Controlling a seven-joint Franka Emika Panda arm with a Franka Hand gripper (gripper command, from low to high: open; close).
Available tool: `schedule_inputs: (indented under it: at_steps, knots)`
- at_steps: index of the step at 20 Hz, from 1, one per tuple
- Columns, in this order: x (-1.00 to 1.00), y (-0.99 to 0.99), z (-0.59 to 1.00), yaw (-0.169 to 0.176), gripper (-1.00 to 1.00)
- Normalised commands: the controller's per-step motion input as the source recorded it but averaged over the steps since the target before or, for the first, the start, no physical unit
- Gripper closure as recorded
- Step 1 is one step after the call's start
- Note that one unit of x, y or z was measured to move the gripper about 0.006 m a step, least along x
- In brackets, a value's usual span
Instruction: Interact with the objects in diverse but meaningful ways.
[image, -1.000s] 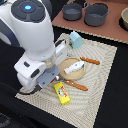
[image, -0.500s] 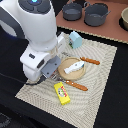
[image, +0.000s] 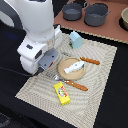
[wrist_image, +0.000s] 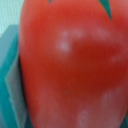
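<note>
Filling the wrist view, the red tomato (wrist_image: 70, 65) sits right at the gripper, left of the tan plate (image: 64, 63); jaw state is unclear. Likely light, smooth, slippery plastic: grip across its widest middle.

Red tomato (wrist_image: 70, 65): filled the wrist view, blurred; glossy red skin, green calyx tips at 12 o'clock; barely visible in the exterior view.
White fish (image: 73, 67): lay flat at mat centre, head toward 2 o'clock.
Yellow box with red marks (image: 62, 93): lay flat at 7 o'clock from the fish, near the mat edge.
Light-blue carton (image: 75, 39): stood upright at 12 o'clock from the fish.
</note>
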Motion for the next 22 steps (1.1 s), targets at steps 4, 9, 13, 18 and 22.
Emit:
schedule_inputs:
  at_steps: [4,9,13,18,22]
  knots:
    - [0.0,0.41,-0.12,0.0,1.0]
    - [-0.04,0.31,-0.1,0.012,1.0]
    - [-0.19,0.2,-0.13,0.039,1.0]
    - [-0.39,0.15,-0.18,0.07,-1.0]
    - [-0.33,0.18,-0.11,0.07,-1.0]
